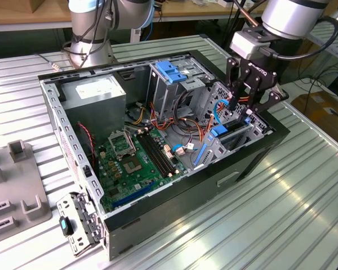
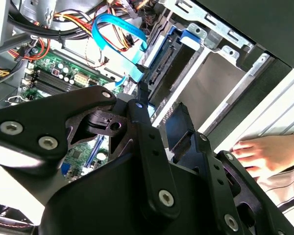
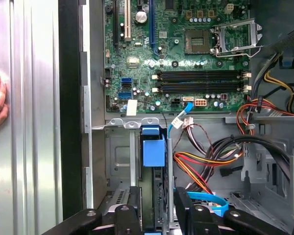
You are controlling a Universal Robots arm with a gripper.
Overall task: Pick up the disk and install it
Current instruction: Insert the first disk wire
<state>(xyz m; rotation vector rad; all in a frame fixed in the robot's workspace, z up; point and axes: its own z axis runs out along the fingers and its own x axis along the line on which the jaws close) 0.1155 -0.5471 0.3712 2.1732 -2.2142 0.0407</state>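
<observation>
- On my feed the fingers (image 3: 183, 208) stand only a narrow way apart, one on each side of the disk (image 3: 153, 178), not pressed to its faces.
- The gripper (image 1: 240, 115) reaches down into the case at the exterior view's right, its fingers part open over the disk.
- The disk stands upright in the drive cage (image 3: 118, 161), in the slot by the case's outer wall. In the first wrist view I see it edge-on: a thin dark slab with bright blue plastic framing it.
- In the second wrist view its end shows a black connector strip, blue frame alongside, and a flat silver-grey face behind the cage bars.
- A light-blue cable (image 2: 118, 30) loops just beside that end.
- Past the cage lies the green motherboard (image 3: 176, 49).
- Outside the computer case (image 1: 158, 216), a person's hand (image 2: 264, 152) rests on the ribbed table (image 1: 270, 225).
</observation>
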